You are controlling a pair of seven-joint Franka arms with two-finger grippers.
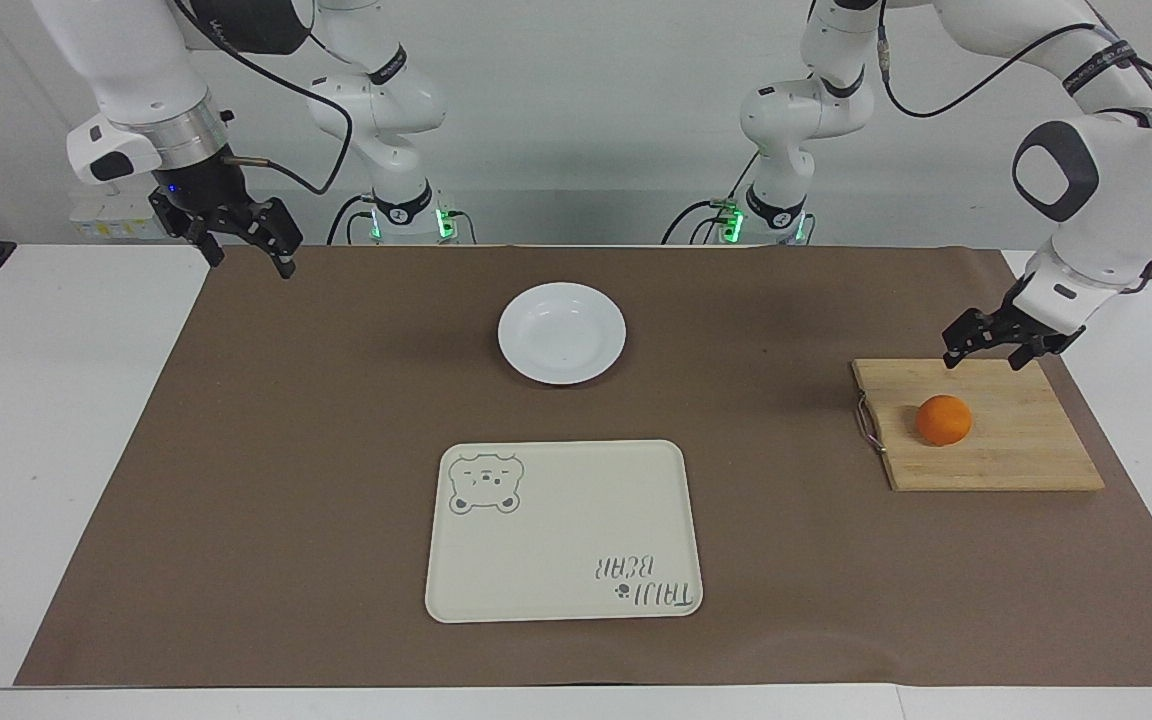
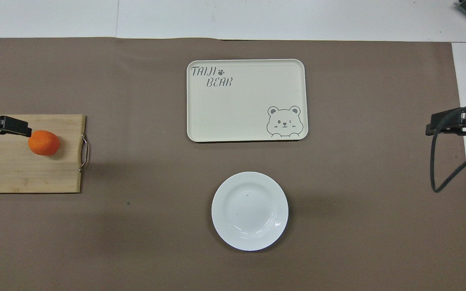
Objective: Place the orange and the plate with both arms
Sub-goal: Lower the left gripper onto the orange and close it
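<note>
**One orange, one plate, two open grippers**

One small round bright-orange fruit, the orange [image 1: 943, 419], is counted, lying on the single rectangular bamboo cutting board [image 1: 1016, 455], which sits by the edge of the brown paper mat [image 1: 286, 450] at the left arm's end. One round glossy white plate [image 1: 562, 332] is seen near the mat's edge closest to the robots, about midway along it. One cream rectangular tray with a bear drawing [image 1: 563, 530] is placed farther from the robots than the plate, apart from it.

Two white jointed arms are counted. The left gripper [image 1: 981, 352] is held with its fingers apart over the board, above the orange and not touching it. The right gripper [image 1: 247, 250], fingers also apart, is held raised over the mat's side at the right arm's end, where that arm waits.

Both arm bases and their green lights are shown by the facing view only. In the overhead view only the grippers' tips are seen, and the left gripper's tip overlaps the orange's outline.
</note>
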